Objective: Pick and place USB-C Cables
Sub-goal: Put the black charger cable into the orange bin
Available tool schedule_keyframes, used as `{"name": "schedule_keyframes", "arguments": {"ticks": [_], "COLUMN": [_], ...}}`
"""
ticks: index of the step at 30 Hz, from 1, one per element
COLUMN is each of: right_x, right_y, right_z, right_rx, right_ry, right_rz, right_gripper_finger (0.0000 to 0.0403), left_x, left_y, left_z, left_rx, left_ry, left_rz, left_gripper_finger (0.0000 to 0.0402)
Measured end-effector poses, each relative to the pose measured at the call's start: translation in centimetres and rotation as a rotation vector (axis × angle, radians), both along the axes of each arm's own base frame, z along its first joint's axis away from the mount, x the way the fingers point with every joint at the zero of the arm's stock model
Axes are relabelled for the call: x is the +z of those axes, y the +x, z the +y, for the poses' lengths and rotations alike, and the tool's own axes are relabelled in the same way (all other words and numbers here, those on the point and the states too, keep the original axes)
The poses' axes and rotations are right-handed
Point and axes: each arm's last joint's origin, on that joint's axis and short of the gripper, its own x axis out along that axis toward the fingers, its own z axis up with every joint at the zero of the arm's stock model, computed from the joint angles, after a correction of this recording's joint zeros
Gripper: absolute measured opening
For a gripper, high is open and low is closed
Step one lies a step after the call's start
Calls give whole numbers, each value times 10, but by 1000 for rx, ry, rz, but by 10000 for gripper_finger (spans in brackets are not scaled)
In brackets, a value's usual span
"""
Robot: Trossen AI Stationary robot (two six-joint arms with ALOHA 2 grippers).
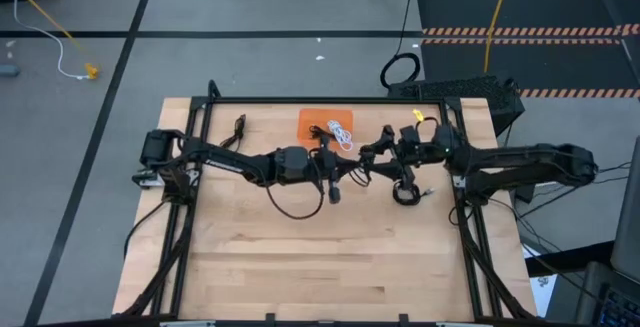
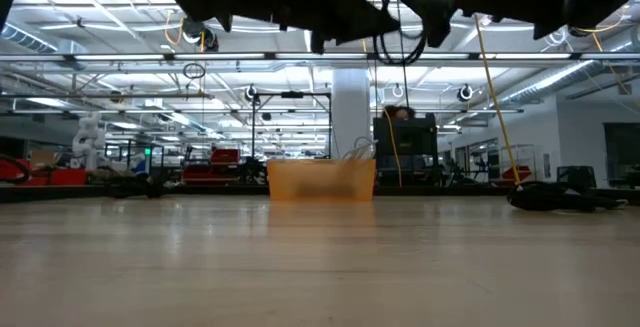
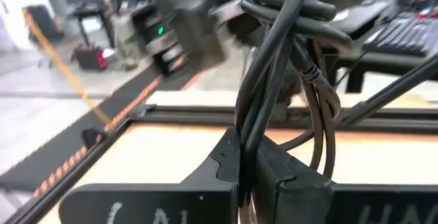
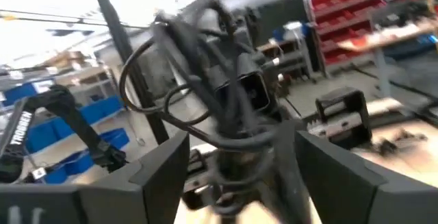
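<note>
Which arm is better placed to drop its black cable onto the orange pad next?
Left, probably. The left gripper is shut on a black cable close beside the orange pad; the right gripper is farther off.
</note>
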Motion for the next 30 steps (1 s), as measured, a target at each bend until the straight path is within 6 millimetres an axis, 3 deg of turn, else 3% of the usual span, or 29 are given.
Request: {"name": "schedule_keyframes", "arguments": {"ticks": [7,16,21,25,30], "right_x": [-1,-33,-48,-60,-72], "right_y": [-25,-40,-47,-55,-65], "right_z": [-1,3,2,1,3], "right_rx": [-42,-56,-178,-284,-359], "right_ry": [47,246,267,270,326], "right_rz": [164,546,706,855,1023], "right_gripper_finger": [264,264,264,264,264], "left_x": [-13,-27,-36,-43,-47], "left_y": [-3,-22,-40,-52,-59], "left_z": [31,104,142,160,168], "left_rx": [75,325,445,492,499], "left_ry": [-44,-64,-115,-160,-201], "left_rz": [128,283,364,438,482], "left_gripper_finger": [11,11,11,12,12]}}
